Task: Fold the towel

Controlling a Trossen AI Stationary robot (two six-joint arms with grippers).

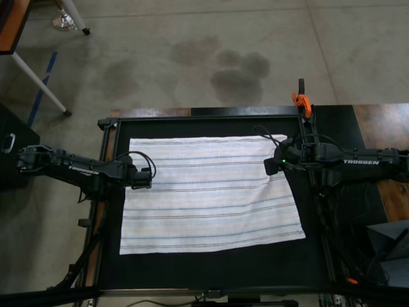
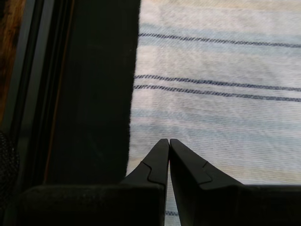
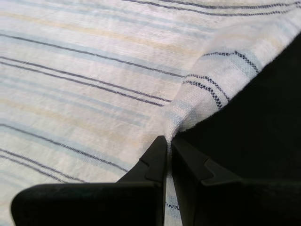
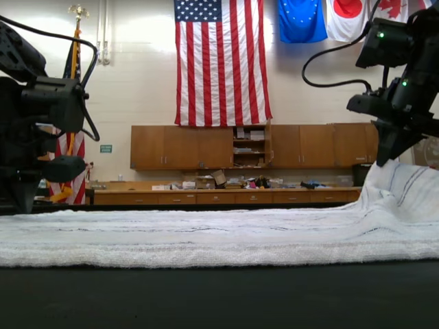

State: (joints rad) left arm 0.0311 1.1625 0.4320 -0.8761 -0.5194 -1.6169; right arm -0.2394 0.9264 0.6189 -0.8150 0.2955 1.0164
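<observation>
Towel (image 1: 211,195) is lying spread across your black table (image 1: 211,268), stripes running side to side in the top view. Your right claw (image 3: 168,141) is clenched on the towel's edge, pulling a fold of cloth up off the table. Your left claw (image 2: 169,141) is sitting clenched at the opposite edge, tips together over the cloth, though you cannot tell whether it is pinching any fabric.
</observation>
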